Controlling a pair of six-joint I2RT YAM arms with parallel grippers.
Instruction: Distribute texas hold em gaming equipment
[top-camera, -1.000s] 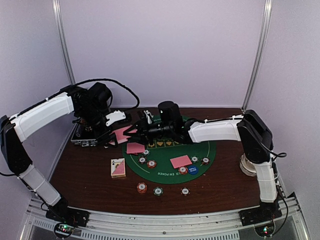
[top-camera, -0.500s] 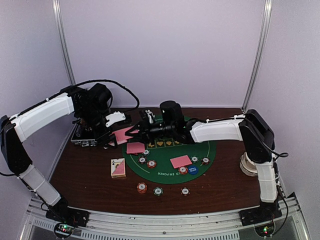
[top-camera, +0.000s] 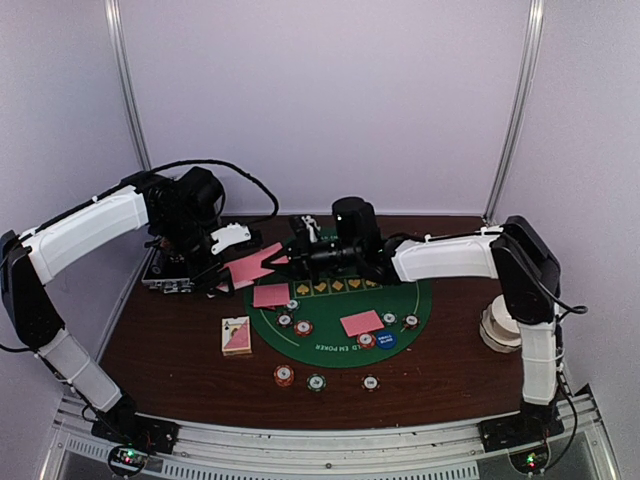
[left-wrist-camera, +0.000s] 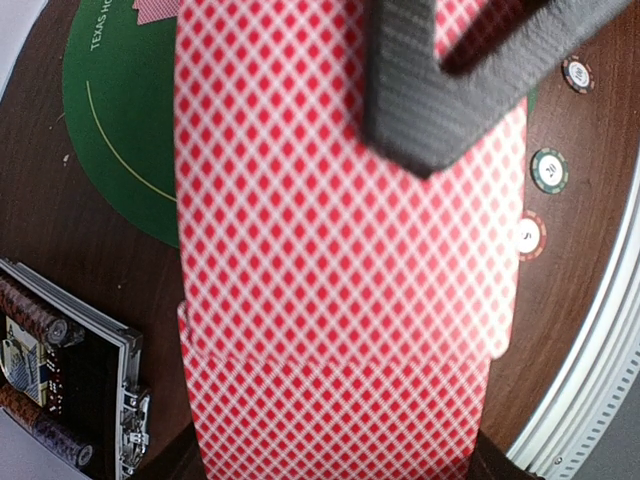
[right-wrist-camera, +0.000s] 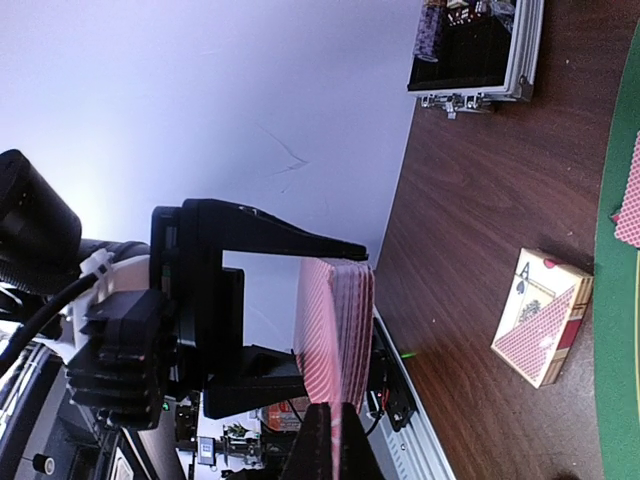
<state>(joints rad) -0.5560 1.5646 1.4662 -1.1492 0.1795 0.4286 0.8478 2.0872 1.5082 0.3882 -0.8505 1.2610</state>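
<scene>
Right wrist: left fingers (right-wrist-camera: 285, 238) clamp the deck (right-wrist-camera: 335, 330); right fingers (right-wrist-camera: 318, 452) pinch its top card (left-wrist-camera: 340, 250) edgewise.

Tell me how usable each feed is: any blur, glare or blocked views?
Top external: evenly lit, soft shadows, print on the chips too small to read. Left wrist: sharp, but the deck of cards fills most of the frame, a black finger crossing its top. Right wrist: wall bright, no glare; the deck's edge and the card box sharp.
</scene>
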